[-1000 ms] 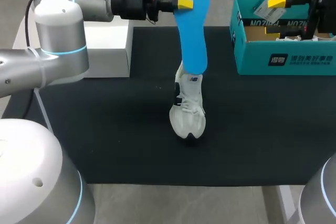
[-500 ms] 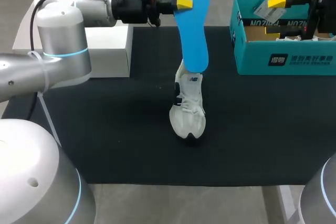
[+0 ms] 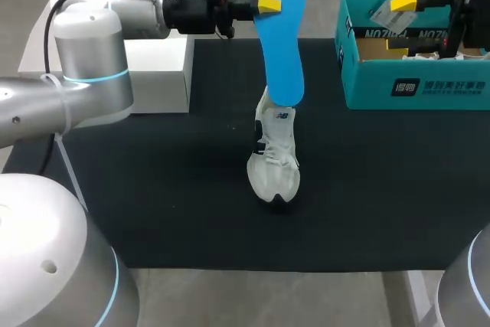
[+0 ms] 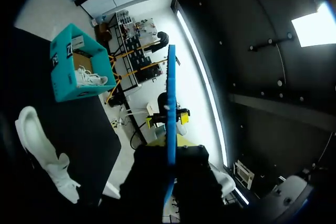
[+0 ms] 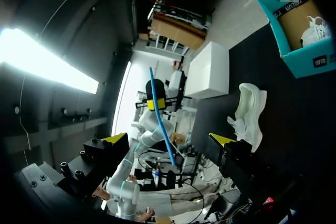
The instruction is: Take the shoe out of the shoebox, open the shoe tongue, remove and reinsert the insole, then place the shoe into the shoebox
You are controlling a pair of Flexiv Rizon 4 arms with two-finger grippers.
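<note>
The left tool (image 3: 269, 3) was clamped on the blue insole (image 3: 282, 44), holding it upright over the white shoe (image 3: 276, 155), which lay on the dark surface (image 3: 153, 189). Off to the shoe's right, the right tool (image 3: 404, 1) hung above the teal shoebox (image 3: 413, 86), its fingers apart.

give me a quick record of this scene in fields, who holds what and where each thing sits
insole: blue, out of the shoe, held upright in the air
left end effector: shut on the insole's upper part
right end effector: open, empty, over the shoebox
shoe: white, upright on the black mat, mid table
shoebox: teal, open, far right of the mat
task stage: insole removed, not yet reinserted
</note>
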